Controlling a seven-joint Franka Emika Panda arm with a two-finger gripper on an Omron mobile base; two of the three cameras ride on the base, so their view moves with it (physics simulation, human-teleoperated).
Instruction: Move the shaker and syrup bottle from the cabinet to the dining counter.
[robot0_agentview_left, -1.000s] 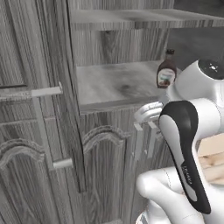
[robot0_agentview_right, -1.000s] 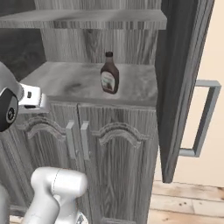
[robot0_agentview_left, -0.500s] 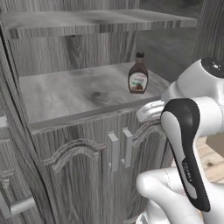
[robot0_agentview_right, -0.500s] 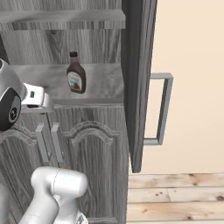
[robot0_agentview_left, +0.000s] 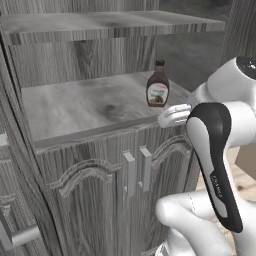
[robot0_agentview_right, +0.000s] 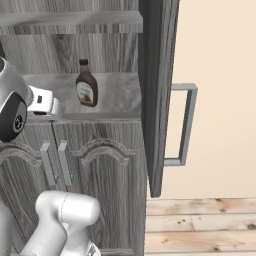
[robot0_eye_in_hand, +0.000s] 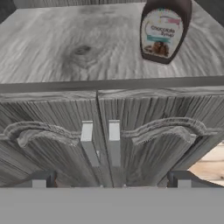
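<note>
Now the syrup bottle (robot0_agentview_left: 157, 84) (robot0_agentview_right: 86, 83) (robot0_eye_in_hand: 164, 29) stands upright on the cabinet (robot0_agentview_left: 75, 105) (robot0_agentview_right: 117, 95) (robot0_eye_in_hand: 65, 48) shelf, near its front edge, above the two closed raised-panel lower doors with their pale bar handles (robot0_eye_in_hand: 100, 142). Seen from the hand, the bottle sits at about one o'clock, well clear of the gripper (robot0_eye_in_hand: 111, 183), whose fingers (robot0_eye_in_hand: 39, 181) are spread wide and grasp nothing. From the right base camera, the open cabinet door (robot0_agentview_right: 157, 90) stands at three o'clock of the bottle.

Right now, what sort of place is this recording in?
Most likely a simulated home kitchen or pantry corner: a grey wood-grain cabinet with open shelves and raised-panel lower doors, a syrup bottle standing on its shelf, and a wood plank floor beside a plain beige wall.
</note>
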